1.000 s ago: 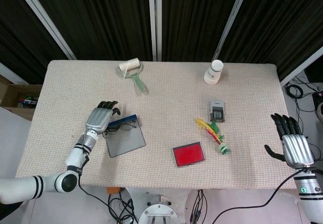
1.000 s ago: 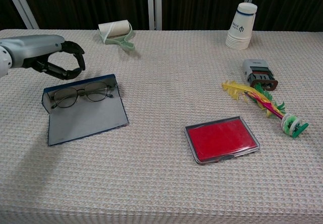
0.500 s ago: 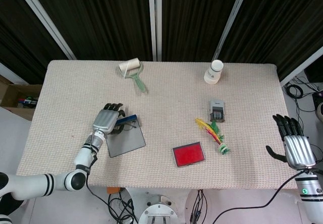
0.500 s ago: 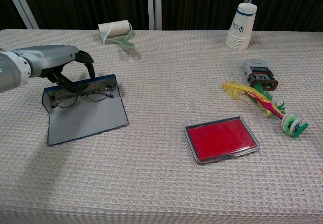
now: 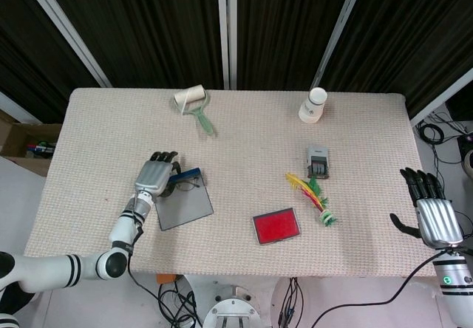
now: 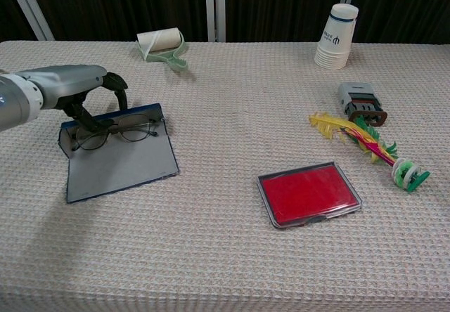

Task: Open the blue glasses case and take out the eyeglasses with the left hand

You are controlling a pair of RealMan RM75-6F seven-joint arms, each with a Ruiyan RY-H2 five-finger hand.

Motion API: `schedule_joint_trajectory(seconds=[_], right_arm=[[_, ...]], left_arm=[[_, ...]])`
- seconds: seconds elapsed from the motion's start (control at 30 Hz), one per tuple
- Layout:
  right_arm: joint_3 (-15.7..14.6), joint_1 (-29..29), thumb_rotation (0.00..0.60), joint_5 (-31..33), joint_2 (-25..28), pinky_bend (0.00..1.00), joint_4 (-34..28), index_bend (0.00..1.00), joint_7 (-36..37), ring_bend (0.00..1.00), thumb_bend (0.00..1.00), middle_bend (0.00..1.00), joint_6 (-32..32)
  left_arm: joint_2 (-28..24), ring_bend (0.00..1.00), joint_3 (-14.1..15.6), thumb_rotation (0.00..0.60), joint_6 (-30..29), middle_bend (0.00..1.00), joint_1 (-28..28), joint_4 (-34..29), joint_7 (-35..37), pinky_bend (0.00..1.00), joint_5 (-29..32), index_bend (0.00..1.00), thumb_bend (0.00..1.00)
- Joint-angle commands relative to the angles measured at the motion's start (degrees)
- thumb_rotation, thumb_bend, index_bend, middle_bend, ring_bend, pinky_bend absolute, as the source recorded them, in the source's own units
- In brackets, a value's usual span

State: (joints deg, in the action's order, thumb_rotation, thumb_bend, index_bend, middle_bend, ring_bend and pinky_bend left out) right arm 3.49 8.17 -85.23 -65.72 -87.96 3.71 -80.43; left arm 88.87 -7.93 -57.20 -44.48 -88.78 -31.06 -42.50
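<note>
The blue glasses case (image 6: 119, 161) lies open at the left of the table, its grey lid flat toward me; the head view shows the case (image 5: 183, 204) too. The thin-framed eyeglasses (image 6: 116, 131) rest in its rear tray, also visible in the head view (image 5: 188, 185). My left hand (image 6: 70, 91) arches over the case's back left corner, fingers curved down behind the back edge with the thumb low over the left lens; nothing is visibly gripped. From above the left hand (image 5: 154, 176) hides part of the tray. My right hand (image 5: 436, 217) hovers spread beyond the table's right edge.
A red flat case (image 6: 309, 193) lies centre-front. A feathered shuttlecock (image 6: 369, 147) and a grey clip-like device (image 6: 361, 101) sit to the right, stacked paper cups (image 6: 337, 36) at the back right. A lint roller (image 6: 163, 46) lies at the back left.
My left hand came down from above and behind the case onto its back left corner, then shifted slightly. The glasses and case have not moved. The right hand stayed nearly still.
</note>
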Motion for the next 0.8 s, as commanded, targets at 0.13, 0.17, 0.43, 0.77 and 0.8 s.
schedule_joint_trajectory(seconds=[0.13, 0.17, 0.43, 0.77, 0.8], right_arm=[[0.03, -0.06, 0.6, 0.07, -0.06, 0.06, 0.12, 0.04, 0.15, 0.0, 0.18, 0.08, 0.01], [0.02, -0.07, 0.6, 0.1, -0.05, 0.06, 0.16, 0.04, 0.17, 0.0, 0.18, 0.08, 0.03], [0.12, -0.1, 0.6, 0.41, 0.02, 0.06, 0.16, 0.04, 0.22, 0.0, 0.18, 0.08, 0.22], [0.27, -0.29, 0.6, 0.73, 0.06, 0.06, 0.03, 0.04, 0.19, 0.0, 0.18, 0.08, 0.08], [0.28, -0.29, 0.6, 0.76, 0.04, 0.06, 0.02, 0.04, 0.18, 0.0, 0.18, 0.08, 0.09]], left_arm=[[-0.11, 0.07, -0.13, 0.6, 0.39, 0.09, -0.25, -0.23, 0.05, 0.09, 0.46, 0.4, 0.47], [-0.08, 0.07, -0.15, 0.6, 0.42, 0.09, -0.31, -0.17, 0.02, 0.09, 0.53, 0.41, 0.48], [0.6, 0.07, -0.62, 0.6, -0.39, 0.1, -0.29, 0.55, 0.85, 0.09, 0.01, 0.45, 0.53], [6.23, 0.07, -2.28, 0.6, -7.67, 0.11, 3.27, 9.93, 14.72, 0.09, -13.81, 0.47, 0.53], [7.0, 0.07, -2.44, 0.6, -8.4, 0.11, 3.59, 11.47, 16.59, 0.09, -15.31, 0.47, 0.53]])
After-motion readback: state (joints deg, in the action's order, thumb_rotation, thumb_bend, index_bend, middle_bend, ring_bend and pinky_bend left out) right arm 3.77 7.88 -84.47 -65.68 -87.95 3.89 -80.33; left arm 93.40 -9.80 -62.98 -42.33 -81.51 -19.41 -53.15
